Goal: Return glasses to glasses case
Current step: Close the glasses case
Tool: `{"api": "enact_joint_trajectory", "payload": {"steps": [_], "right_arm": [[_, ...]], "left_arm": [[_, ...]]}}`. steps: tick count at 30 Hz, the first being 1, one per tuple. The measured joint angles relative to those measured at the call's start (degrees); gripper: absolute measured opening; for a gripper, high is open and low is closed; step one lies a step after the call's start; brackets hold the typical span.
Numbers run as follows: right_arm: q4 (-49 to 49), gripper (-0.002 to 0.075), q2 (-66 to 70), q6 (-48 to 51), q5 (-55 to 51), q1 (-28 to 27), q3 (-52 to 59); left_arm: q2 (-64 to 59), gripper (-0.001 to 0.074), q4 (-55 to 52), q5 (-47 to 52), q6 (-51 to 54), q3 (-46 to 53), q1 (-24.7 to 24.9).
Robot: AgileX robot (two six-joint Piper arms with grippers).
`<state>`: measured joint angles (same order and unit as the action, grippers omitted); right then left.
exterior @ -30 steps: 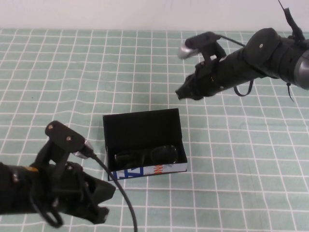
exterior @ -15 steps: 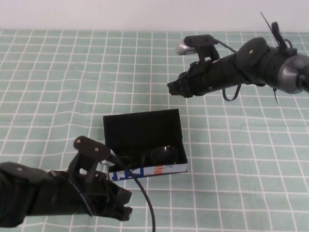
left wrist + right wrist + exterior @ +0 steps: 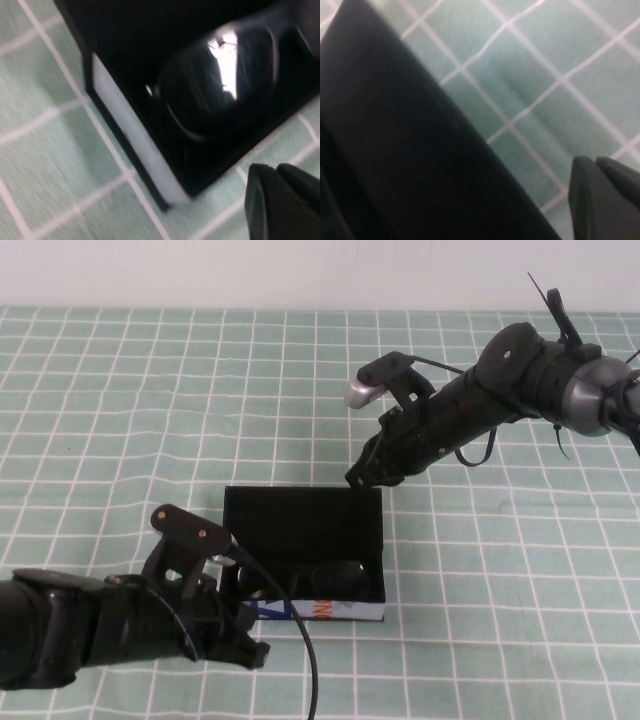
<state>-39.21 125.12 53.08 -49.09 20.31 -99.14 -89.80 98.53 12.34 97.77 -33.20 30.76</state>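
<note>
Left pincer [image 3: 248, 645] sits nearest, low over the bench [image 3: 120, 420] at the near-left corner of the glasses case [image 3: 305, 555]. Its fingers [image 3: 280, 200] look pressed together in the wrist view, with nothing between them.

Case lies open on the green checked cloth [image 3: 500, 570], flap lid laid back flat on the far side, white printed front edge facing the robot. Glasses [image 3: 305, 582] rest inside the case, along its near wall, dark lenses catching a bright reflection. Left arm cable [image 3: 290, 640] crosses the front edge of the case.

Right pincer [image 3: 358, 476] hangs farther back, at the far-right corner of the flap lid, tips touching or just above its edge; I cannot tell which. Its fingers are closed together, holding nothing. Right arm slants up and away to the right.
</note>
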Motion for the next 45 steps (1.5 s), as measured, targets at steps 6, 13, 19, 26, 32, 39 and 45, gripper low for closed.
{"api": "enact_joint_trajectory", "payload": {"steps": [6,13,19,26,32,39,45], "right_arm": [[0.79,-0.0013,0.0,0.03,-1.64,0.0,0.0],[-0.03,-0.0013,0.0,0.26,-1.06,0.0,0.0],[-1.0,-0.0013,0.0,0.26,-0.98,0.0,0.0],[-1.35,-0.0013,0.0,0.7,-2.49,0.0,0.0],[-4.66,-0.0013,-0.24,7.33,-6.28,0.0,-0.22],[-5.38,-0.0013,-2.22,8.98,-9.76,0.0,-0.44],[-5.77,-0.0013,-2.61,9.07,-15.88,0.0,-0.43]], "left_arm": [[-0.03,-0.0005,0.28,-0.29,0.33,-1.29,0.01],[-0.03,-0.0006,0.28,3.91,0.44,-1.29,0.01],[-0.47,-0.0005,0.28,3.49,0.44,-1.29,0.01],[-5.74,-0.0006,0.41,4.39,0.44,-1.29,0.01],[-6.9,-0.0005,0.86,7.52,0.44,-1.96,-0.01],[-6.99,-0.0005,0.86,8.35,0.56,-1.96,-0.01],[-6.49,-0.0006,0.67,8.24,0.56,-1.96,-0.01]]}}
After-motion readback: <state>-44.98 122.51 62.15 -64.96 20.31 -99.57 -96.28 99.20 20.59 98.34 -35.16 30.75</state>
